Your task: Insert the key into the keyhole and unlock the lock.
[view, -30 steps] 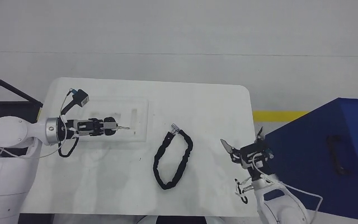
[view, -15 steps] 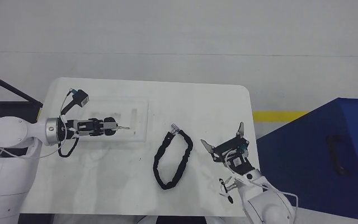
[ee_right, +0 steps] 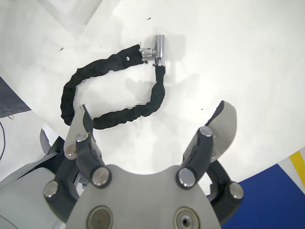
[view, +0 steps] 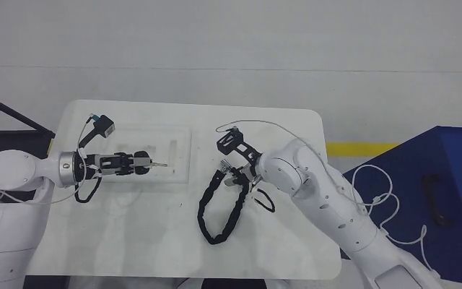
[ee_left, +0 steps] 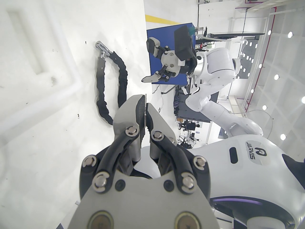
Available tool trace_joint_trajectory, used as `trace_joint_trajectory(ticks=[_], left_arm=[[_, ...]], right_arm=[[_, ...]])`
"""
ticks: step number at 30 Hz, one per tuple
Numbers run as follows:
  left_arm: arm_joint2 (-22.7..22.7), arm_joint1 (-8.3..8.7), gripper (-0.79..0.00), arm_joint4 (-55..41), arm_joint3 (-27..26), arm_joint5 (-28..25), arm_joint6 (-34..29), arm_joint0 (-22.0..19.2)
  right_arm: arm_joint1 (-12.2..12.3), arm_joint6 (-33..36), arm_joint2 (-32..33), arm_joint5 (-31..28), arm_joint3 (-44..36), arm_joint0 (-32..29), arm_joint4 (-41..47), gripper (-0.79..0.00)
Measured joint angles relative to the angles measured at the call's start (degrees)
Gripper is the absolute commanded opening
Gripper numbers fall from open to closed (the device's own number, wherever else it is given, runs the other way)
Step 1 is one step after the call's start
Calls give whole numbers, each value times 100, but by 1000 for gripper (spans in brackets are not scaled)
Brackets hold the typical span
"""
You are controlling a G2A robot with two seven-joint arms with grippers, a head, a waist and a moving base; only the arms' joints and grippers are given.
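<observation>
So the left hand [ee_left: 144, 99] is pinching the key [view: 162, 165] tight between its fingers. It's hovering over the white foam tray [view: 182, 139] with the key tip poking toward 3 o'clock. The chain lock [view: 216, 209] isn't sitting in the tray. It's lying looped on the surface [view: 289, 130], at about 3 o'clock from the tray, with its chrome cylinder [ee_right: 159, 49] at the loop's 12 o'clock end. The right hand [ee_right: 152, 106] is hanging just by that end, fingers spread wide and gripping nothing.
</observation>
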Motion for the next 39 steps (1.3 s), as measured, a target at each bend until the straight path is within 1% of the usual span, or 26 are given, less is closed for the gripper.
trace_joint_trajectory(ticks=[4,6,9,13,18,19,21,23,24,26,28,30,31,33,35,36,39], left_arm=[[0,0,-785,0,0,0,0,0],[0,0,-785,0,0,0,0,0],[0,0,-785,0,0,0,0,0],[0,0,-785,0,0,0,0,0],[0,0,-785,0,0,0,0,0],[0,0,-785,0,0,0,0,0],[0,0,-785,0,0,0,0,0],[0,0,-785,0,0,0,0,0],[0,0,-785,0,0,0,0,0],[0,0,-785,0,0,0,0,0],[0,0,-785,0,0,0,0,0],[0,0,-785,0,0,0,0,0],[0,0,-785,0,0,0,0,0],[0,0,-785,0,0,0,0,0],[0,0,-785,0,0,0,0,0],[0,0,-785,0,0,0,0,0],[0,0,-785,0,0,0,0,0]], right_arm=[[6,-18,9,9,47,-90,17,0],[5,111,-149,199,334,-136,-130,0],[-64,163,-331,492,538,-122,-529,0],[-134,192,-418,898,617,-104,-486,0],[-223,70,-509,1076,779,-46,-336,0],[-241,54,-537,1094,829,-19,-331,-31],[-291,61,-648,1099,965,75,-377,-22],[-350,76,-778,1222,1137,202,-533,-102],[-380,88,-832,1272,1206,253,-563,-123],[-449,98,-915,1332,1373,364,-528,-102],[-502,90,-955,1323,1527,442,-433,-105],[-559,79,-1005,1276,1719,524,-339,-151],[-585,61,-1025,1251,1797,557,-296,-154],[-639,9,-1081,1230,1962,627,-259,-132],[-690,-8,-1146,1249,2097,691,-286,-132],[-710,1,-1182,1293,2156,720,-344,-102],[-784,43,-1296,1362,2330,792,-435,-169]])
